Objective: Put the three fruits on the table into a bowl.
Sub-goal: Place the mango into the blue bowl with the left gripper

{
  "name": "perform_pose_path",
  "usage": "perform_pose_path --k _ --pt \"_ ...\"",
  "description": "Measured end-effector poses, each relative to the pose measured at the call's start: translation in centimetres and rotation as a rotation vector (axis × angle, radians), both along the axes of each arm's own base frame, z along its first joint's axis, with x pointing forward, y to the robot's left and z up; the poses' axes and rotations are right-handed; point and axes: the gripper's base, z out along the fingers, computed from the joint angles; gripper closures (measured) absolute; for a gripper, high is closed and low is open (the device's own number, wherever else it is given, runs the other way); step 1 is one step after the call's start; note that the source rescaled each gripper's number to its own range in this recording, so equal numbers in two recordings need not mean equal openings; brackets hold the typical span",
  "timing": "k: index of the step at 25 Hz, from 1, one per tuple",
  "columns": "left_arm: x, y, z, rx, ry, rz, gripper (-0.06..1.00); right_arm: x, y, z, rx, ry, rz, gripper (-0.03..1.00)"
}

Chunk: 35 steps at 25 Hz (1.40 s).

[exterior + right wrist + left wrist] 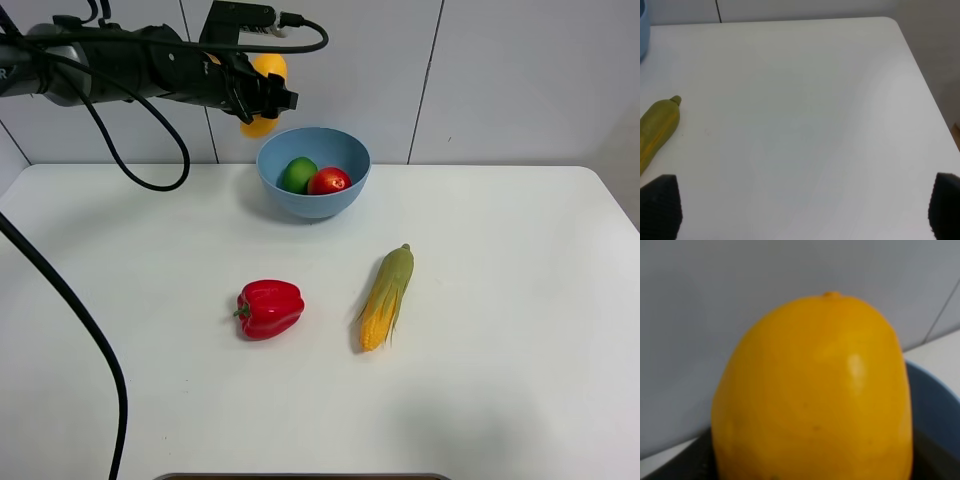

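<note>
The left end effector [262, 97] was clenched on the mango [266, 72], held in the air just beside the rear-left rim of the bowl [313, 202]. The green fruit [297, 174] and red fruit [329, 181] lay inside it. The right end effector [802, 207] stood released above the bare counter [815, 125].

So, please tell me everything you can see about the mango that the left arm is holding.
The mango is yellow-orange, smooth and slightly glossy, rounded and elongated, with a small nub at one end. It hangs in the air, gripped by the left gripper, whose dark body hides its middle in the high view. It sits above and just left of the blue bowl, near the rim, touching neither bowl nor table.
</note>
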Motion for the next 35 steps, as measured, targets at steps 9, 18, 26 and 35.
perform_pose_path --k 9,18,26,35 --pt "0.9 -1.1 -2.4 -0.042 -0.051 0.042 0.94 0.0 0.0 0.0 0.0 0.0 0.0 -0.03" --pt "0.9 -2.3 -4.8 -0.113 0.012 0.078 0.94 0.0 0.0 0.0 0.0 0.0 0.0 -0.03" --pt "0.9 -2.5 -5.3 -0.123 0.026 0.085 0.94 0.0 0.0 0.0 0.0 0.0 0.0 -0.03" --pt "0.9 -2.5 -5.4 -0.125 0.028 0.086 0.64 0.0 0.0 0.0 0.0 0.0 0.0 -0.03"
